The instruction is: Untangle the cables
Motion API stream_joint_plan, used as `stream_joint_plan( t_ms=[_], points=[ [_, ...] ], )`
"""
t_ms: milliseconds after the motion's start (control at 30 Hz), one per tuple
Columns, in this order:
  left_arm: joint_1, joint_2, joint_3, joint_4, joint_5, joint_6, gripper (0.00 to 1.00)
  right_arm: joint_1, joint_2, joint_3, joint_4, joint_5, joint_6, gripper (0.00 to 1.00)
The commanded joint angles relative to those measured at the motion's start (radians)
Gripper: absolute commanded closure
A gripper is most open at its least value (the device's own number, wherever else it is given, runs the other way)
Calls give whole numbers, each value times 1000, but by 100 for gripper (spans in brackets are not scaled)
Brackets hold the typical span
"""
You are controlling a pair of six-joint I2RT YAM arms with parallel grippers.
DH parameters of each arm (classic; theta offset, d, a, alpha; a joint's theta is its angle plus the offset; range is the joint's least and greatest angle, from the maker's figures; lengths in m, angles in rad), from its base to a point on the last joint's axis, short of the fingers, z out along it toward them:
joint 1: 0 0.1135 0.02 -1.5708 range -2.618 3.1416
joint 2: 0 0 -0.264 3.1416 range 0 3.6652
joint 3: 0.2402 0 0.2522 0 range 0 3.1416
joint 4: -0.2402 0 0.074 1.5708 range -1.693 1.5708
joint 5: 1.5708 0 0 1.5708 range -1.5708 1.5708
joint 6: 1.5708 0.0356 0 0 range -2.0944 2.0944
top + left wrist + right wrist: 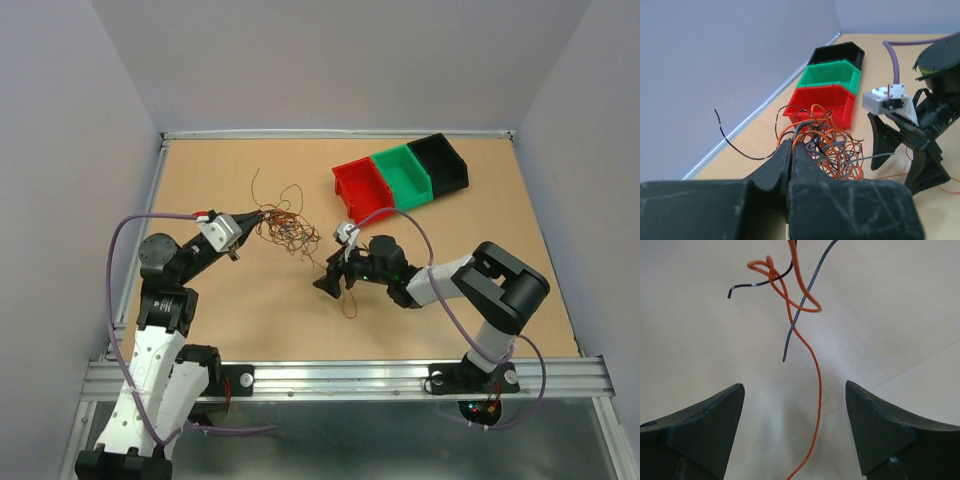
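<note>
L hand [791, 145] was shut tight at the left edge of the cables [285, 228] — it looked pinched on a strand or two, tho which ones couldn't be told. The tangle hung from L above mid-tabletop [480, 220], short of the red bin [358, 183], green bin [403, 172] & black bin [440, 162] at the back right. R hand [795, 390] was wide open w/ nothing in it, down near the tabletop on the tangle's near-right side. One orange strand [812, 360] trailed out of the bundle & ran between its jaws untouched, w/ a grey end [790, 335] & a black end [747, 287] just beyond.

Step in hand, as I judged it: take that orange strand & draw it free while L anchored the rest. Doing it well meant closing R on the orange strand alone, grey end kept out of the pinch. Then pull slowly away from L, low & along the strand's own line — so the loop [807, 307] further up it opened rather than cinched. If the whole bundle dragged along, better to stop & regrip nearer the snag.
</note>
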State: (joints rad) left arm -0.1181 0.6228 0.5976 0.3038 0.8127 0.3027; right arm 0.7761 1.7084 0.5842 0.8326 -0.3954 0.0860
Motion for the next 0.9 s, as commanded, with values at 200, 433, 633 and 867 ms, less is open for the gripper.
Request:
stream_joint_plan(
  t_ms=[200, 433, 633, 867],
  points=[
    [-6, 28, 169, 34, -32, -83, 100, 41, 105, 120, 125, 26, -32, 59],
    [-5, 55, 195, 44, -265, -134, 100, 41, 11, 2, 183, 101, 17, 100],
    [43, 193, 173, 72, -629, -214, 100, 40, -289, -237, 185, 490, 208, 99],
    [253, 278, 96, 172, -521, -278, 100, 38, -743, -466, 71, 897, 308, 100]
  ],
)
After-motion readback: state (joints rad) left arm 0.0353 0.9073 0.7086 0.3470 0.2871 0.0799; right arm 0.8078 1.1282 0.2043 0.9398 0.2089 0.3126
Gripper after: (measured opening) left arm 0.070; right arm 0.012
